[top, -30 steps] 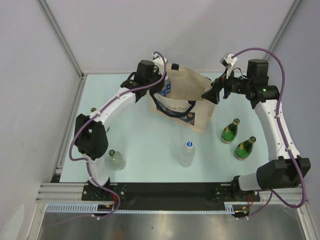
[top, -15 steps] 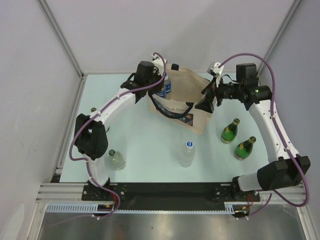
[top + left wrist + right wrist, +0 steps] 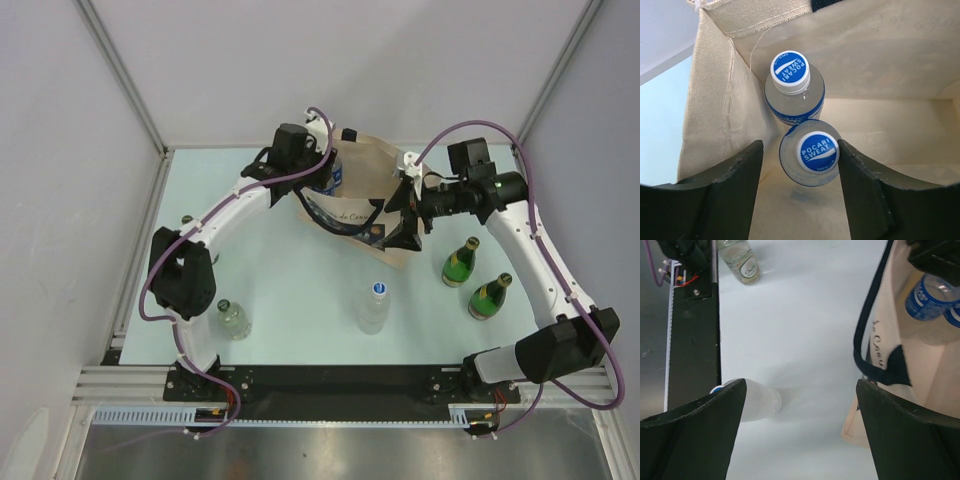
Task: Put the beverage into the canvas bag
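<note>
Beige canvas bag [image 3: 890,45] with navy handles is holding two clear plastic Pocari Sweat bottles. The blue-capped beverage [image 3: 817,152] is standing upright inside, between the spread jaws of the left gripper [image 3: 800,160], close against the right-hand finger. The white-capped bottle [image 3: 790,72] is touching it beside the bag's wall. The right gripper [image 3: 801,385] is hovering wide open at the bag's outer edge, pinching nothing.
</note>
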Motion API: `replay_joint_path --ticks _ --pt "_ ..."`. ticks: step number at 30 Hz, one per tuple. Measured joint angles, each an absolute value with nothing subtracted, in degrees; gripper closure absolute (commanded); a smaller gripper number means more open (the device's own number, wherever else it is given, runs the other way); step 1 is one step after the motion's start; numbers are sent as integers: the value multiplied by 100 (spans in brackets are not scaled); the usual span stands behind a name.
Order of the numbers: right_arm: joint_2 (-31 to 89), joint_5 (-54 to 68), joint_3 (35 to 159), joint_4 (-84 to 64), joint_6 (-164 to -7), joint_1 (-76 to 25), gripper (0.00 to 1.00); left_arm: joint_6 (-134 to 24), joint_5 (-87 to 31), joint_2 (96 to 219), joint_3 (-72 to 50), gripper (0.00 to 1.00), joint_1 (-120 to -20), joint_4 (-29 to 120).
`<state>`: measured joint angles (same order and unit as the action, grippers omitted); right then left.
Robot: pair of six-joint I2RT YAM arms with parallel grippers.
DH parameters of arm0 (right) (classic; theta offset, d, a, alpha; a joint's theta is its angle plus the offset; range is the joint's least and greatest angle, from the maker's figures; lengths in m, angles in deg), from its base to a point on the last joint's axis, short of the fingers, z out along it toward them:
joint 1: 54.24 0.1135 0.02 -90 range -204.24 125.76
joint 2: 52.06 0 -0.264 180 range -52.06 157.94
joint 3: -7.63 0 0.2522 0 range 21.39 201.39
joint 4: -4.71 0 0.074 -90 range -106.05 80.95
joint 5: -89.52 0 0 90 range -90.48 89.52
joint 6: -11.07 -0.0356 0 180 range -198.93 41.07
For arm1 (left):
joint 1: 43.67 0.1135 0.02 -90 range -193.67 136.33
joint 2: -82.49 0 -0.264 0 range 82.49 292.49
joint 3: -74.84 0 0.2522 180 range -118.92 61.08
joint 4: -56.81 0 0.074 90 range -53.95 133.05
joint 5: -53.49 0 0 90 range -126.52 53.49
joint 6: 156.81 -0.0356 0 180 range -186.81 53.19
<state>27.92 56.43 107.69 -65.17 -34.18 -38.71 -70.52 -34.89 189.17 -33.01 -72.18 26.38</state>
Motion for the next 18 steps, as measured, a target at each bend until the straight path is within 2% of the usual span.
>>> replay_joint_path --ticks 7,12,18 --pt "2790 5770 10769 -6952 -2859 -3714 2 -7048 -3484 18882 -3344 21 -7216 2605" --pt "2790 5907 10769 -7367 -2269 -3683 3 -7039 -3506 18632 -3436 9 -7207 2531" --pt "2790 5995 10730 -8023 -1377 -3426 3 -6993 -3541 17964 -3526 6 -7138 2512"
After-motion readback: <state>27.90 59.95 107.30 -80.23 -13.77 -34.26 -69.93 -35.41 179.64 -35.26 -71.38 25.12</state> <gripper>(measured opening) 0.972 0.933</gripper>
